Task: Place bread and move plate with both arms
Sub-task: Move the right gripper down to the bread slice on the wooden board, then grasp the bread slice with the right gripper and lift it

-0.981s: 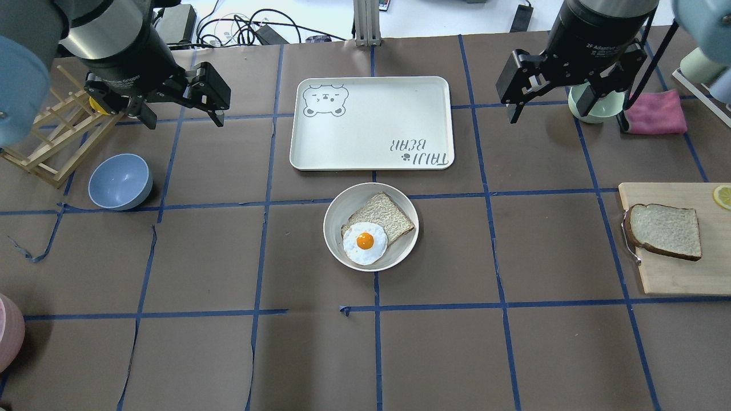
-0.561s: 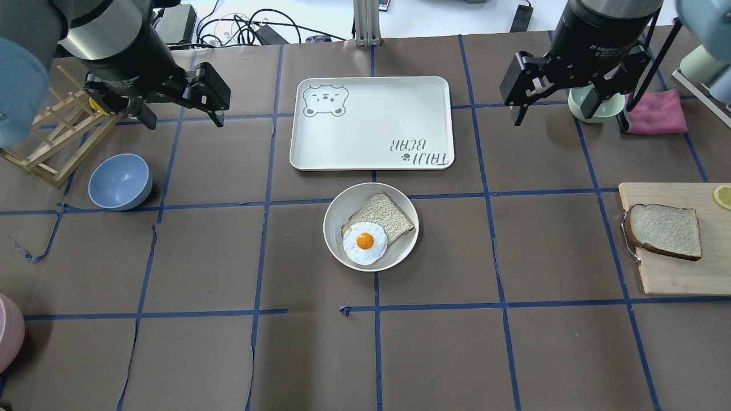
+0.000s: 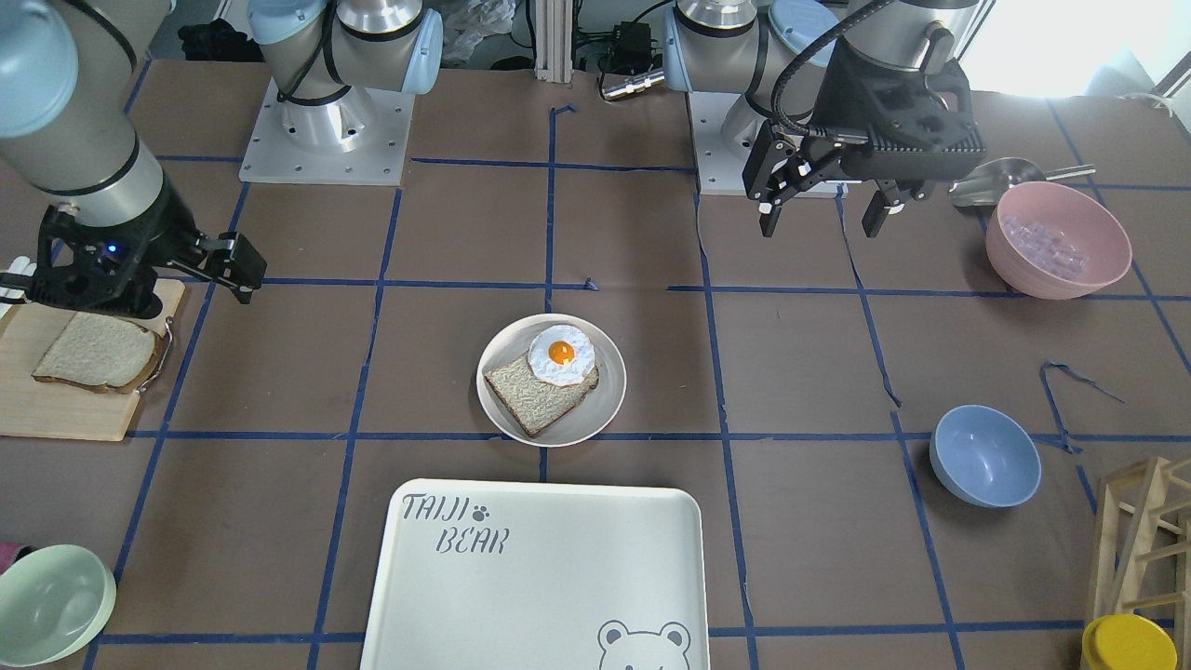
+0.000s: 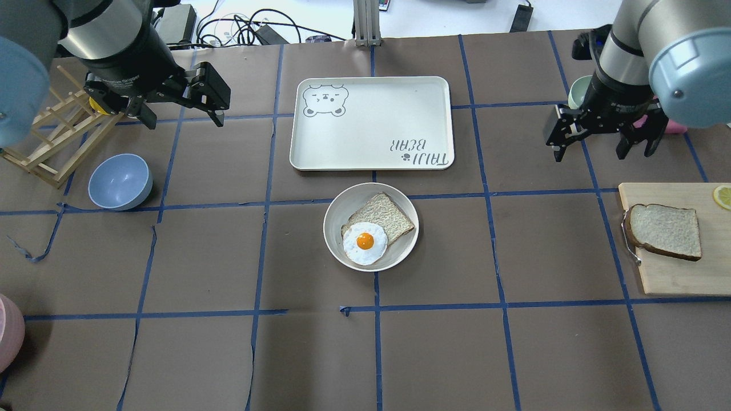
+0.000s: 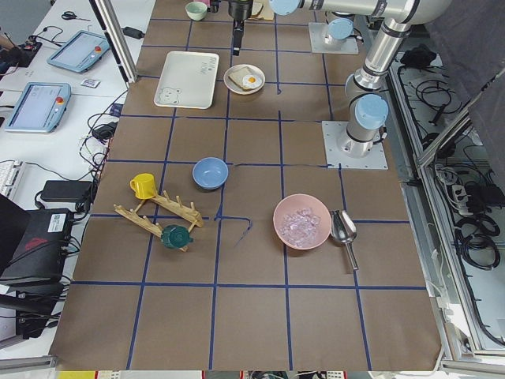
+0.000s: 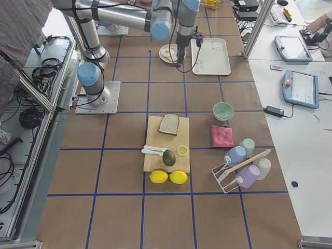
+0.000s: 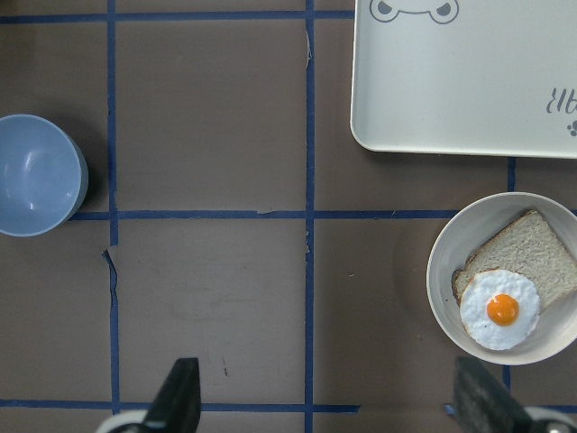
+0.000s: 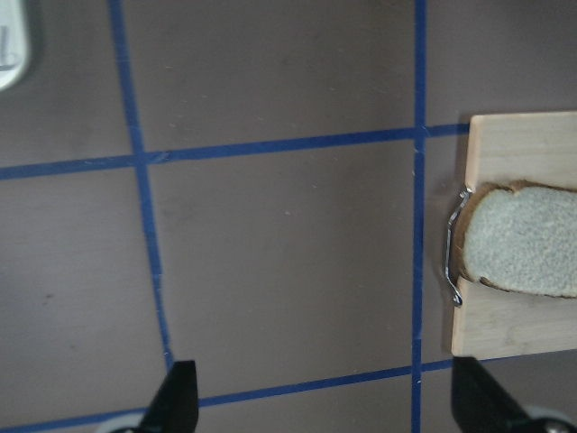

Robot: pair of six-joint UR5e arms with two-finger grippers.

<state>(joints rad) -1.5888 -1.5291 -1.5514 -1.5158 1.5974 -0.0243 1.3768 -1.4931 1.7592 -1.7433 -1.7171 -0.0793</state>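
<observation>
In the front-facing view the plate (image 3: 605, 408) sits in the table's middle and carries a browner slice (image 3: 535, 398) and a fried egg (image 3: 561, 355). In the overhead view the bread (image 4: 665, 230) lies on a wooden board (image 4: 662, 277) at the right edge. The right gripper (image 4: 593, 149) hangs toward the far edge from it, jaws wide apart, and the left gripper (image 4: 184, 117), also wide, hangs near the far left corner. In the right wrist view the bread is apart from both fingertips (image 8: 176, 397).

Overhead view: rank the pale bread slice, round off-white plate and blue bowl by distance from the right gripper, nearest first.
1. Pale bread slice, on the wooden cutting board, same side as the right gripper.
2. Round off-white plate, table centre.
3. Blue bowl, far left side.
</observation>
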